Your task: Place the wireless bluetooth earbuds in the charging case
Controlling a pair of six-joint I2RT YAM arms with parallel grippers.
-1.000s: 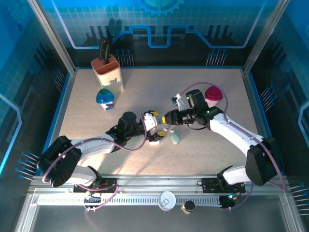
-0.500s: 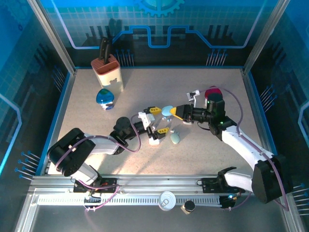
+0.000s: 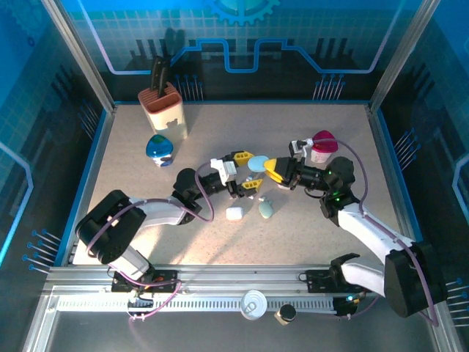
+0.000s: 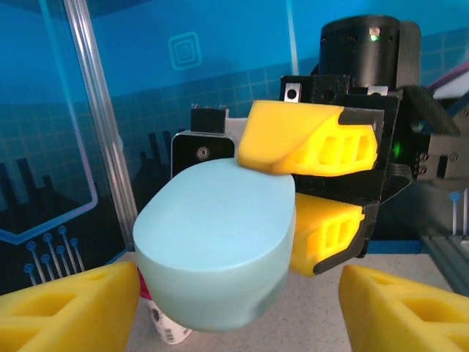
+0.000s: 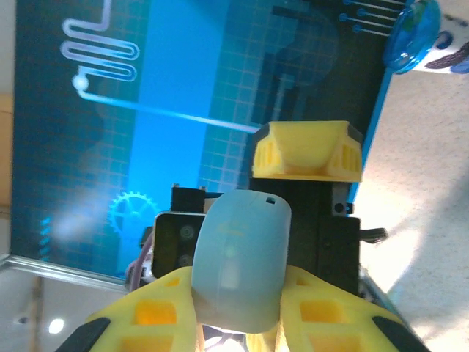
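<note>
The charging case (image 3: 256, 164) is a pale blue pebble held above the middle of the table. My right gripper (image 3: 272, 171) is shut on it from the right; in the right wrist view its yellow fingers (image 5: 157, 315) clamp the lower end of the case (image 5: 242, 257). My left gripper (image 3: 245, 171) faces it from the left, open. In the left wrist view the case (image 4: 216, 242) sits between my left fingertips (image 4: 69, 304), with a clear gap on the right side. The earbuds seem to lie on the table just below the case.
A white pebble case (image 3: 234, 213) and a pale green one (image 3: 265, 210) lie on the table just below the grippers. A blue-topped object (image 3: 159, 149) and a knife block (image 3: 163, 108) stand at the back left. A pink-topped cup (image 3: 322, 144) stands behind my right arm.
My left gripper rose from beside the white case to the pale blue case, and its jaws narrowed around it. My right gripper stretched out and rose, holding the case in mid-air.
</note>
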